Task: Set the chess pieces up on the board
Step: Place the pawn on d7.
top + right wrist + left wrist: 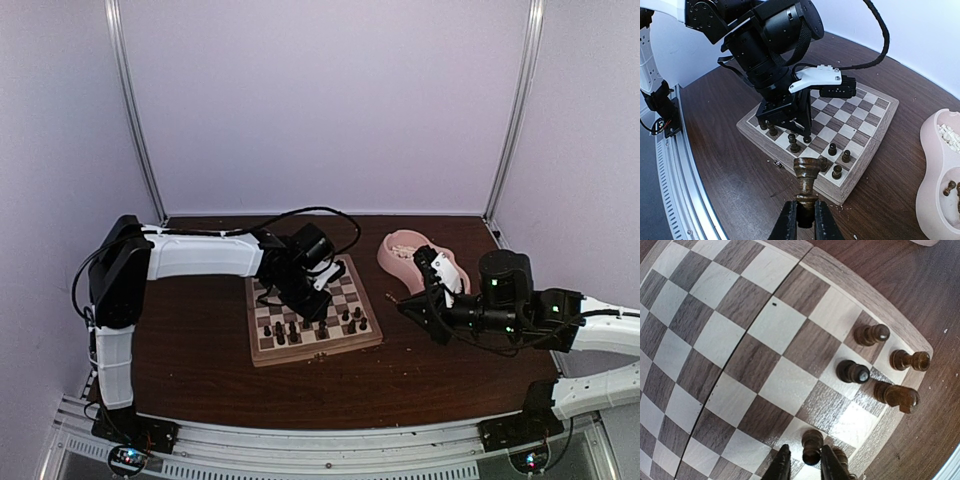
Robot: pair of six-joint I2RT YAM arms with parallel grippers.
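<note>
Dark piece (804, 175) clenched in right gripper (805, 212), off the board (867, 120) corner | left gripper (805, 456) parted around second piece (812, 440) on board's edge | several dark chess pieces (292, 330) placed; cream ones (946, 134) (in bowl (929, 190) beside board) unplaced.

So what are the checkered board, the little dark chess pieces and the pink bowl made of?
The square cream-and-brown checkered chessboard looks like wood: grain lines run through its squares, with a slight sheen. The small dark brown turned chess pieces seem varnished wood too, since their tops glint. The pale pink double bowl looks like smooth matte plastic, though ceramic is possible.
</note>
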